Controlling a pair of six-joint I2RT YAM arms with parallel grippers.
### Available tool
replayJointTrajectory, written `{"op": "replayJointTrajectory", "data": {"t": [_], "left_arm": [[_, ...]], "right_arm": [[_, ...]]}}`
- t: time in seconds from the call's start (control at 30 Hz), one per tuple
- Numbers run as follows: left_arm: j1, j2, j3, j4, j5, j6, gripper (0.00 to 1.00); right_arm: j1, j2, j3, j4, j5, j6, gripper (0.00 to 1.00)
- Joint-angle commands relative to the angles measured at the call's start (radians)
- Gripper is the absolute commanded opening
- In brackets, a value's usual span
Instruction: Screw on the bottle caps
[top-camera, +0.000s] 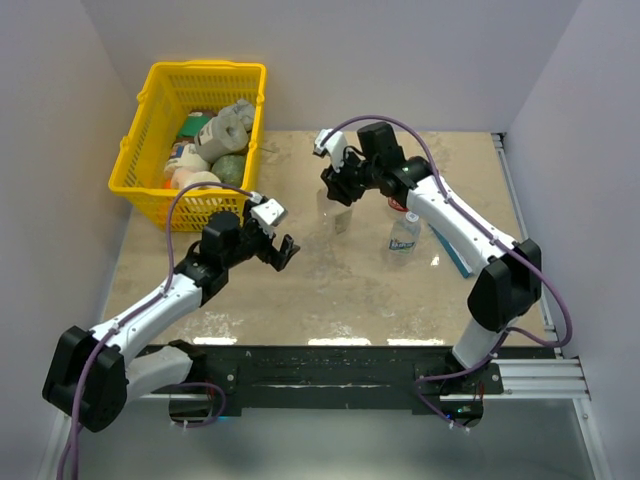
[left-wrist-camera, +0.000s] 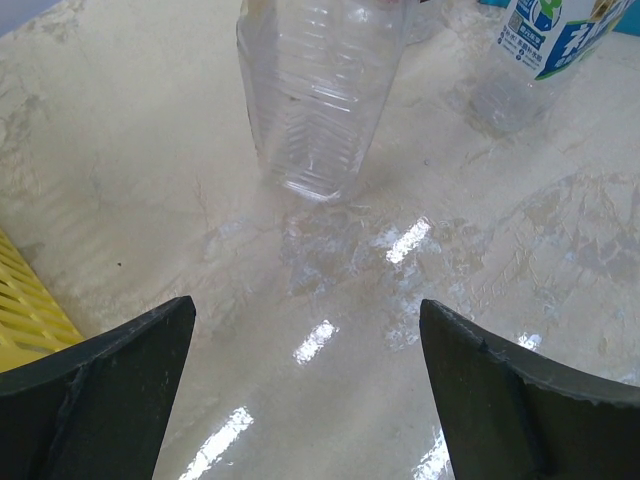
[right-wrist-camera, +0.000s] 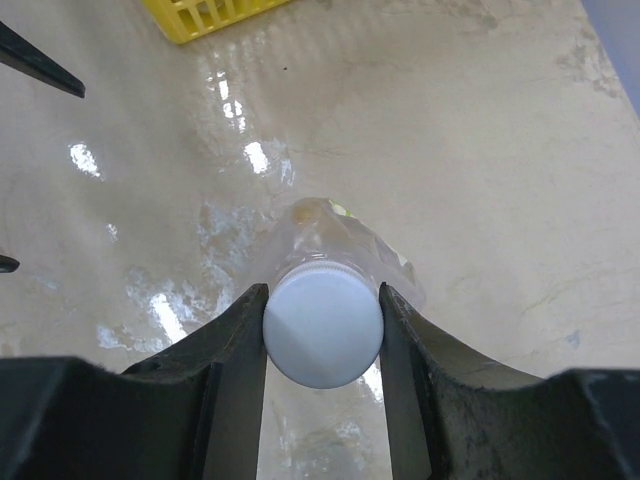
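Table (top-camera: 350, 290): beige marbled top, glossy, with light glare streaks. Basket (top-camera: 150, 130): yellow plastic lattice, rectangular, upper left of the top view, full of mixed items.

Green-labelled bottle (top-camera: 335, 215): clear thin plastic, squarish and ribbed, upright at frame centre, just above and right of the left arm's tip. It fills the upper middle of the left wrist view (left-wrist-camera: 315, 90).

Blue-labelled bottle (top-camera: 404, 235): short, clear, upright to the right of it, apart from it.

Left gripper (left-wrist-camera: 305, 305): dark matte fingers spread wide with nothing between them, above bare table near the green-labelled bottle.

Right gripper (right-wrist-camera: 323, 290): jaws narrow, pinching the white cap (right-wrist-camera: 323, 335) from both sides. The cap is a smooth round plastic disc sitting on the green-labelled bottle's neck.

Small red speck (top-camera: 398, 207) beside the right arm; cap or label, too small to tell.
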Motion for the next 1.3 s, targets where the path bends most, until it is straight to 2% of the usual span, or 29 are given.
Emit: {"op": "replayJointTrajectory", "data": {"t": [0.0, 0.1, 0.2, 0.23, 0.33, 0.4, 0.43, 0.7, 0.73, 0.8, 0.97, 1.07, 1.13, 1.27], "left_arm": [[0.004, 0.016, 0.021, 0.032, 0.014, 0.012, 1.00], [0.004, 0.019, 0.023, 0.037, 0.020, 0.012, 1.00], [0.004, 0.017, 0.016, 0.043, 0.024, 0.012, 1.00], [0.004, 0.017, 0.016, 0.043, 0.024, 0.013, 1.00], [0.004, 0.014, 0.012, 0.041, 0.027, 0.015, 1.00], [0.004, 0.013, 0.012, 0.040, 0.033, 0.013, 1.00], [0.004, 0.013, 0.010, 0.040, 0.036, 0.015, 1.00], [0.004, 0.023, 0.007, 0.063, 0.050, 0.010, 1.00], [0.004, 0.022, 0.007, 0.063, 0.050, 0.009, 1.00], [0.004, 0.019, 0.006, 0.063, 0.042, 0.010, 1.00], [0.004, 0.009, 0.033, 0.070, 0.008, 0.026, 1.00], [0.005, 0.005, 0.091, 0.061, -0.027, 0.061, 1.00], [0.005, 0.005, 0.156, 0.038, -0.045, 0.102, 1.00], [0.019, 0.003, 0.257, -0.008, -0.110, 0.147, 1.00]], "right_arm": [[-0.015, -0.069, -0.018, 0.036, 0.006, -0.008, 0.00], [-0.015, -0.066, -0.025, 0.038, 0.015, -0.011, 0.00], [-0.015, -0.058, -0.034, 0.047, 0.040, 0.007, 0.23], [-0.015, -0.056, -0.037, 0.057, 0.061, 0.019, 0.41], [-0.013, -0.044, -0.028, 0.067, 0.083, 0.033, 0.60], [-0.015, -0.035, -0.017, 0.068, 0.091, 0.035, 0.66], [-0.013, -0.032, -0.011, 0.070, 0.091, 0.035, 0.73], [-0.015, -0.004, 0.048, 0.074, 0.107, 0.029, 0.88], [-0.015, -0.003, 0.052, 0.077, 0.112, 0.026, 0.94], [-0.016, -0.006, 0.063, 0.093, 0.133, 0.030, 0.99], [-0.018, -0.030, 0.159, 0.145, 0.181, 0.088, 0.99], [-0.018, -0.047, 0.217, 0.176, 0.282, 0.217, 0.99], [-0.018, -0.059, 0.245, 0.148, 0.328, 0.303, 0.99], [-0.016, -0.102, 0.249, 0.078, 0.463, 0.342, 0.99]]}}
